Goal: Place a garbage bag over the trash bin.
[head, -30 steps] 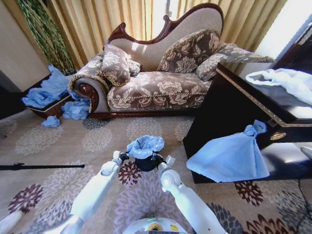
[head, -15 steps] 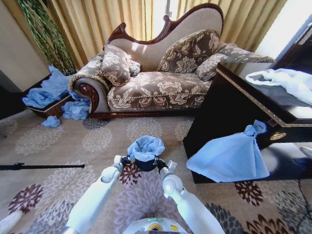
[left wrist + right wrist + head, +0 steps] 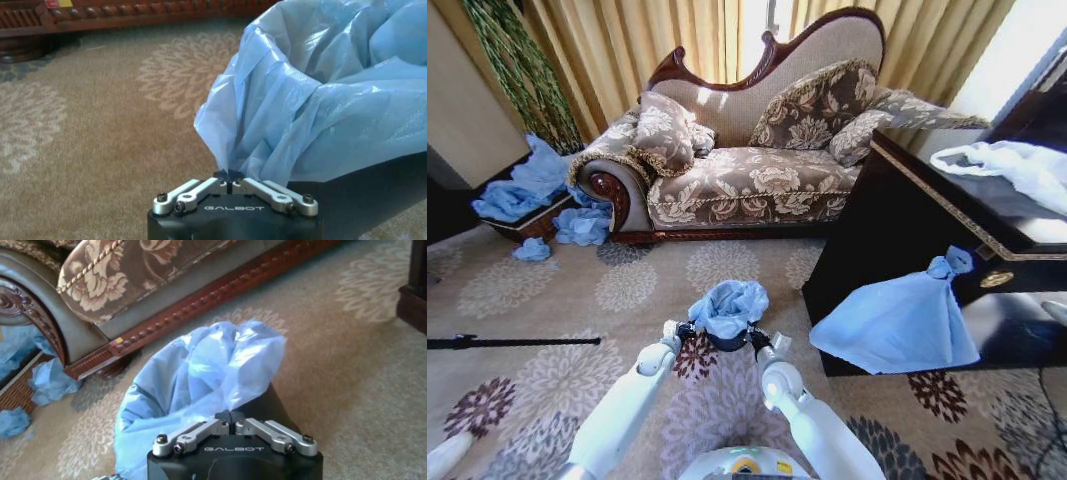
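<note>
Both grippers, left (image 3: 228, 176) and right (image 3: 231, 416), pinch the bag (image 3: 728, 303) at opposite sides of the bin (image 3: 728, 340).

light: bright daylight through curtains (image 3: 637, 40), top blown out
lens: head view bulges at edges
focus: sharp

"GALBOT" in pale capitals across the dark housing of the left gripper (image 3: 229, 181), just behind the closed fingers (image 3: 200, 187) pinching the garbage bag (image 3: 320, 100). Same "GALBOT" on the right gripper (image 3: 231, 419) housing, just behind its fingers. Nothing else readable.
</note>
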Controlling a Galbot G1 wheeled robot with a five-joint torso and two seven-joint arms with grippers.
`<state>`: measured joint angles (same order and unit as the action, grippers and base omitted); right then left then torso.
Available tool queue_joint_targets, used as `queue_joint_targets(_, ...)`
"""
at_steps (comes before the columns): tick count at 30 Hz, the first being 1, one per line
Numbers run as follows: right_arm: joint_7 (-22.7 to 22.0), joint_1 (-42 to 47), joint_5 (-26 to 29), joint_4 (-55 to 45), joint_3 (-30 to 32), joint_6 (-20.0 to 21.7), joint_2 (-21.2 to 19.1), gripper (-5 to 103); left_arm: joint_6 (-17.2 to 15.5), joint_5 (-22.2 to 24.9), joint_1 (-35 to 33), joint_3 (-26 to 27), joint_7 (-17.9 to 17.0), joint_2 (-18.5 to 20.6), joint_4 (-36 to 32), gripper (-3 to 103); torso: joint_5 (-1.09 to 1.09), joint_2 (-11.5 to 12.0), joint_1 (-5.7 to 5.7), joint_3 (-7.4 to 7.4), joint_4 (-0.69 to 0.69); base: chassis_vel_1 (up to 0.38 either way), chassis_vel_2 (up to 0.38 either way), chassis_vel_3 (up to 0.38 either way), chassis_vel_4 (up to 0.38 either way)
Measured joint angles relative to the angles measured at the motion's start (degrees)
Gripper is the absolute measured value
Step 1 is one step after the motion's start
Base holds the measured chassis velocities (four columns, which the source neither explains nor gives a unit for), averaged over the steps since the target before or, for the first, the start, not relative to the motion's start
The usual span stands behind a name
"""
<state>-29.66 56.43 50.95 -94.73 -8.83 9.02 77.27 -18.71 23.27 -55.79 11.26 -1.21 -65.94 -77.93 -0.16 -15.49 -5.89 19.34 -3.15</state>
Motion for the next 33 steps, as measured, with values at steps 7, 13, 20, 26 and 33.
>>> queue_joint_targets(7,-1.12,-1.32,0.69,-1.15,-1.40,-0.18,0.22,0,0.38,0.25,0.14,0.45,0.10,0.62,0.33,0,0.01,0.00,0.00,0.00,0.00,0.000,0.000,0.000,0.000)
queue_joint_targets(13,-2.98,-1.54,1.51,-3.07,-1.82,0.50,-1.10,0,0.57,0.34,-0.09,0.65,0.15,0.95,0.23,0,0.00,0.00,0.00,-0.01,0.00,0.000,0.000,0.000,0.000)
queue_joint_targets(20,-4.37,0.25,1.21,-4.15,-0.94,1.43,-2.33,0,0.66,0.26,-0.32,0.41,0.28,1.20,-0.61,0,0.01,0.00,0.00,-0.01,0.00,0.000,0.000,0.000,0.000)
queue_joint_targets(26,-4.82,2.00,0.55,-5.21,0.43,1.54,-2.26,0,0.80,-0.13,-0.99,0.01,0.37,1.18,-1.69,0,0.01,0.01,0.00,-0.01,0.00,0.000,0.000,0.000,0.000)
queue_joint_targets(33,-5.23,1.80,0.45,-6.97,1.01,1.97,-2.71,0,1.00,-0.35,-0.91,0.18,0.24,1.30,-0.94,0,0.01,0.01,0.00,-0.01,0.00,0.000,0.000,0.000,0.000)
